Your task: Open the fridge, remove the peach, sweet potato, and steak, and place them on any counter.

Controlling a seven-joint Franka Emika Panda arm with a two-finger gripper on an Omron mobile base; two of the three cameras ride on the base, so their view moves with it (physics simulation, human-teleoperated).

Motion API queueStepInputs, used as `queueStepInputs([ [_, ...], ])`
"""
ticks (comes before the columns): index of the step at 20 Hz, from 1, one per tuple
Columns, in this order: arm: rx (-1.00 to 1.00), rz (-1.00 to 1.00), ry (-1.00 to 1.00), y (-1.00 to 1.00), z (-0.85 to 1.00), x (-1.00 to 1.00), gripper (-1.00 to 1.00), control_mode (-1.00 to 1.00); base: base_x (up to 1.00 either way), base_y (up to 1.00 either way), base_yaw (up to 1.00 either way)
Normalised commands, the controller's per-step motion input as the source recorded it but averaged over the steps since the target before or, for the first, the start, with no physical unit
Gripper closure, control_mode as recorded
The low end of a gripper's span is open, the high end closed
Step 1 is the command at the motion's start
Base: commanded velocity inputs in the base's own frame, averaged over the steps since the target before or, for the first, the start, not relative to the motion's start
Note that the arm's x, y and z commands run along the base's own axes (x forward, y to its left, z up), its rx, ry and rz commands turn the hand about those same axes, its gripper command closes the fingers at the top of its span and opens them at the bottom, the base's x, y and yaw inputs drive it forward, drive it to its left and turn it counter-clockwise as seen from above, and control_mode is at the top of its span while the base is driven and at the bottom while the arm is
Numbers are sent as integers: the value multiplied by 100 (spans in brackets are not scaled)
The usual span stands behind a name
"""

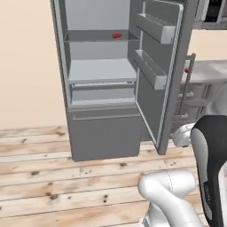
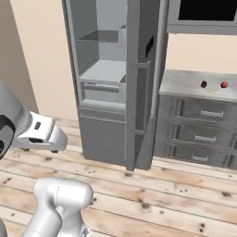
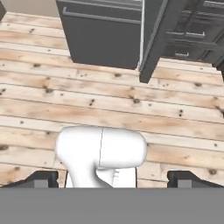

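Observation:
The fridge (image 1: 102, 133) stands open, its door (image 1: 153, 102) swung out to the right. The flat red steak (image 1: 116, 35) lies on the upper shelf. On the counter (image 2: 185, 83) to the right of the fridge sit the dark brown sweet potato (image 2: 203, 84) and the round pinkish peach (image 2: 224, 84), a little apart. My gripper (image 3: 114, 179) is open with nothing between its fingertips (image 3: 41, 179). It points down at the wooden floor in front of the fridge's bottom drawer (image 3: 100, 39), well below the shelves. My white hand (image 2: 44, 133) hangs in the middle, above my own base.
The open door's edge (image 3: 153, 48) juts out over the floor between the fridge and the grey drawers (image 2: 203, 125) under the counter. A black-windowed microwave (image 2: 203, 11) hangs above the counter. Wooden floor (image 1: 44, 177) lies open in front of the fridge.

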Motion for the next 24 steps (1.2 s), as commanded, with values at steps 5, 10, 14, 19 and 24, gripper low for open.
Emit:
queueStepInputs([
  [5,0,0,0,0,0,0,-100,100,100,7,0],
  [10,0,0,0,0,0,0,-100,100,100,2,-1],
  [14,0,0,0,0,0,0,-100,100,82,72,-1],
  [19,0,0,0,0,0,0,-100,100,77,17,-1],
  [24,0,0,0,0,0,0,-100,100,90,3,-2],
])
